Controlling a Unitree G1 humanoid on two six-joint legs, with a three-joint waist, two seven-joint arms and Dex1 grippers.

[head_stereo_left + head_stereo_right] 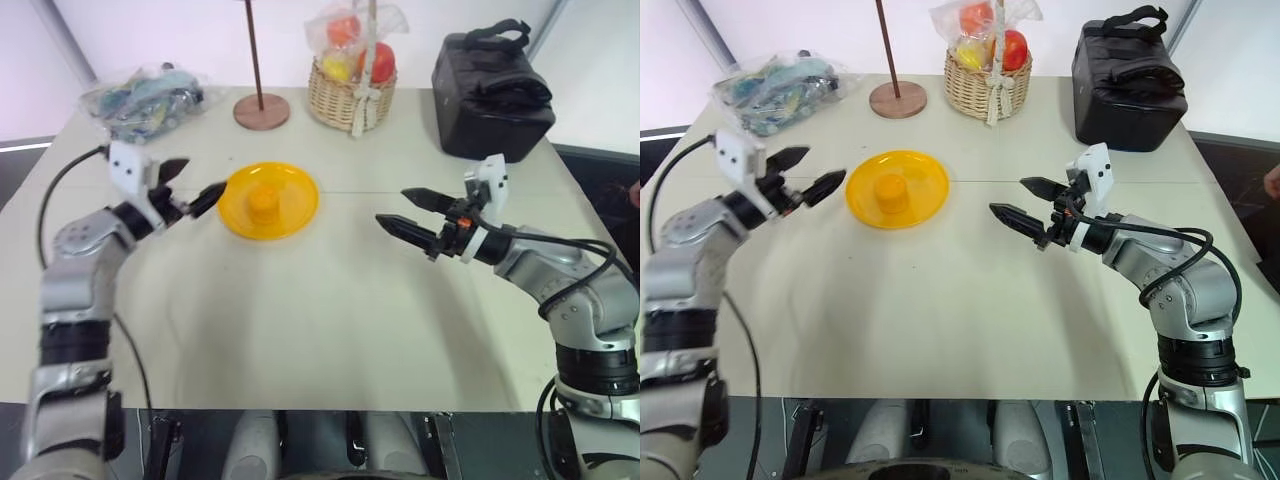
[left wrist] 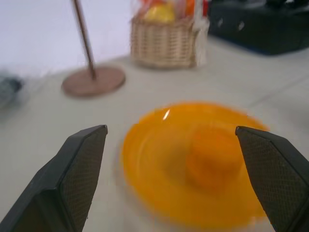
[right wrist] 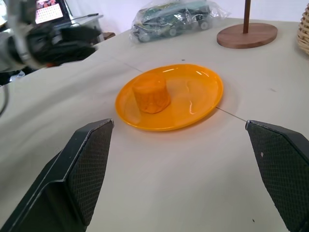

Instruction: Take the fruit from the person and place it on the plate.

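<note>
Fruit: it stands upright in the middle of the plate, short axis up, no finger touching it.
Left gripper: just beside the plate's left rim, pointing level toward it; its two black fingers are spread wide and hold nothing. In the left wrist view the fruit lies straight ahead between the two fingers, a little toward one side.
Plate: round, yellow-orange, flat on the table, in front of the wooden stand base and the basket.
Right gripper: to the right of the plate and well apart from it, pointing level toward it, fingers wide and empty.
Nearer arm: the left one is clearly nearer to the fruit than the right.
Black bag: at the far right of the table, away from everything.
Judgement: the fruit already rests on the plate, so the placing looks done; the next move would probably be only to take the left arm away from the rim without pushing the plate.
</note>
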